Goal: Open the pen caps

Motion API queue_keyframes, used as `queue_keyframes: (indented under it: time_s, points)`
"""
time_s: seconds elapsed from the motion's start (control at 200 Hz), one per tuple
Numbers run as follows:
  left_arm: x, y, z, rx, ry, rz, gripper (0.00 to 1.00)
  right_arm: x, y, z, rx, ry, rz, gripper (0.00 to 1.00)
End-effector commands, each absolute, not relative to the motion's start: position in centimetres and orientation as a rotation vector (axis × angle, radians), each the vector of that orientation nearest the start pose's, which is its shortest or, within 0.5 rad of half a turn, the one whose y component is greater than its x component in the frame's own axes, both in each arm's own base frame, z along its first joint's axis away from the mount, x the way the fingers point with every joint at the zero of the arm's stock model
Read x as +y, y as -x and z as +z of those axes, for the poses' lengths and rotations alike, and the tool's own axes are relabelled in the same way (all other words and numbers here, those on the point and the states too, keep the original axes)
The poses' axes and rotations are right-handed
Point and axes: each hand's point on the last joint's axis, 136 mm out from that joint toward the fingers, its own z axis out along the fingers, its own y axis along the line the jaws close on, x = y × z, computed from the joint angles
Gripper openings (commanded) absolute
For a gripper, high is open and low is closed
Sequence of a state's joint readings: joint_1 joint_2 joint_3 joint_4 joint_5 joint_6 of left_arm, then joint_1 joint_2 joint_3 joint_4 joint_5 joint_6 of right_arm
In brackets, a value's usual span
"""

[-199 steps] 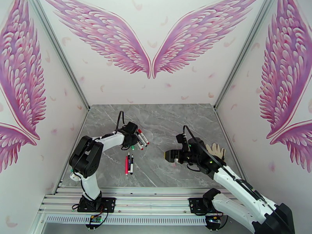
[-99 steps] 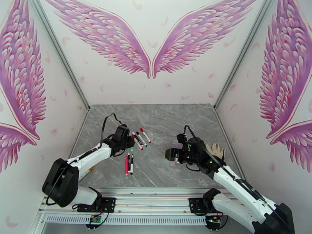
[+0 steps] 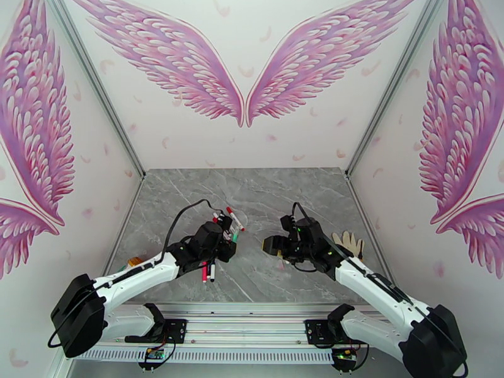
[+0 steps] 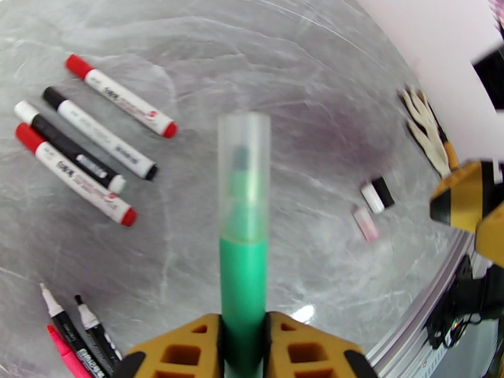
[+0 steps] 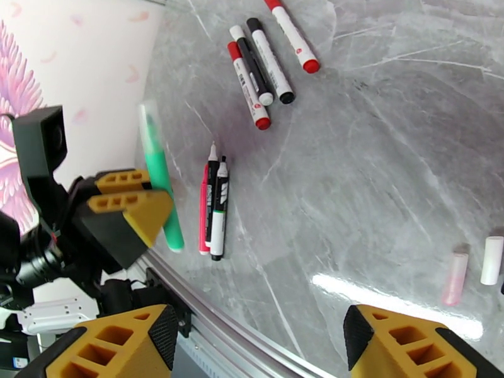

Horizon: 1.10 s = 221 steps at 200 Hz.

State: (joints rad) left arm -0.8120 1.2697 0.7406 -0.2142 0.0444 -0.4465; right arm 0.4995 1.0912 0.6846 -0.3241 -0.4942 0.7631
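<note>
My left gripper (image 3: 228,247) (image 4: 244,338) is shut on a green pen (image 4: 242,285) (image 5: 159,184), held above the table with its tip toward the back of the table. A clear cap (image 4: 244,159) covers that tip. My right gripper (image 3: 269,245) (image 5: 258,332) faces it a short way off, open, with nothing between its fingers. Several capped pens (image 4: 94,140) (image 5: 264,58) lie side by side farther back. Three uncapped pens (image 5: 214,206) (image 4: 75,329) lie near the front. Loose pen caps, a pink one (image 5: 455,278) (image 4: 365,223) and a white one (image 5: 492,259), rest on the table under the right gripper.
A pale glove (image 3: 349,242) (image 4: 427,124) lies at the right of the grey marble table (image 3: 271,190). The metal rail (image 3: 252,322) runs along the near edge, and side walls close in the table on the left and right.
The left arm has swung toward the table's middle, carrying the green pen. The right gripper has shifted slightly left and farther back.
</note>
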Motion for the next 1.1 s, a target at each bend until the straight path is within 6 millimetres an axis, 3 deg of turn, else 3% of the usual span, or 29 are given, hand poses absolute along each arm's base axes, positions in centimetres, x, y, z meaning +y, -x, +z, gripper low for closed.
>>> queue_keyframes:
  time_s: [0.0,0.295,1.099]
  points:
    - [-28.3,-23.2,13.3,2.308,-0.584,-0.701,0.21,23.7,-24.4,18.0,2.456,-0.012,1.251,0.72]
    - [-30.8,-20.8,14.1,2.270,-0.728,-0.771,0.21,25.4,-24.9,18.0,2.480,0.027,1.297,0.67]
    - [-33.8,-19.5,14.9,2.249,-0.778,-0.866,0.20,27.8,-25.0,17.0,2.489,0.071,1.343,0.42]
